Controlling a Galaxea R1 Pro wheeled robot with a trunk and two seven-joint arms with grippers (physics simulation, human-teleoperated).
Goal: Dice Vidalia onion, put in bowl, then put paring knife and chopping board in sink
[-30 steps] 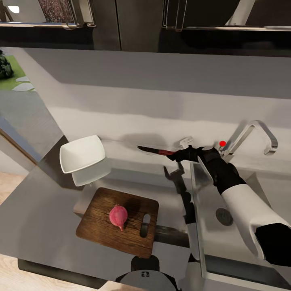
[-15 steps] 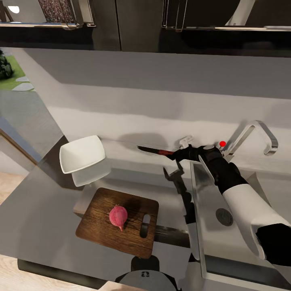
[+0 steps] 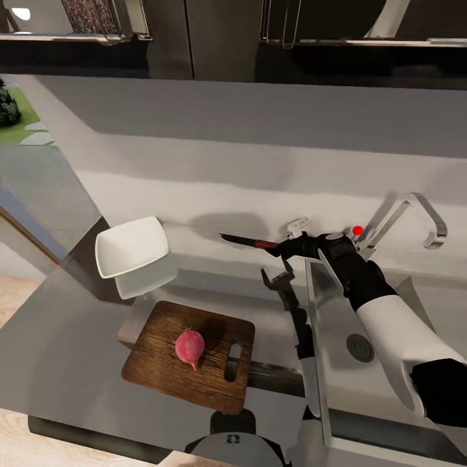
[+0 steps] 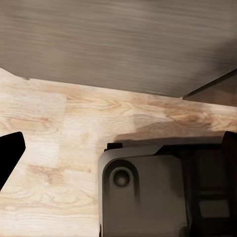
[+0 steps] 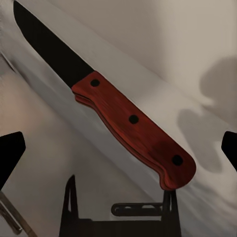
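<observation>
Onion (image 3: 189, 346) out of sink (image 3: 363, 337), whole on board (image 3: 162, 363); right gripper (image 3: 290, 248), fingers apart, reaches the knife (image 3: 250, 242) lying on the table's back edge; dicing, bowl (image 3: 131, 246), sink drop remain.

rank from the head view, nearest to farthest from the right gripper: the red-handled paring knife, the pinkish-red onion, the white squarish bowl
1. The red-handled paring knife, lying on the countertop right at the right gripper, at its fingertips.
2. The pinkish-red onion, on the brown wooden chopping board, nearer the robot and to the gripper's left.
3. The white squarish bowl, farthest to the left on the counter.
</observation>
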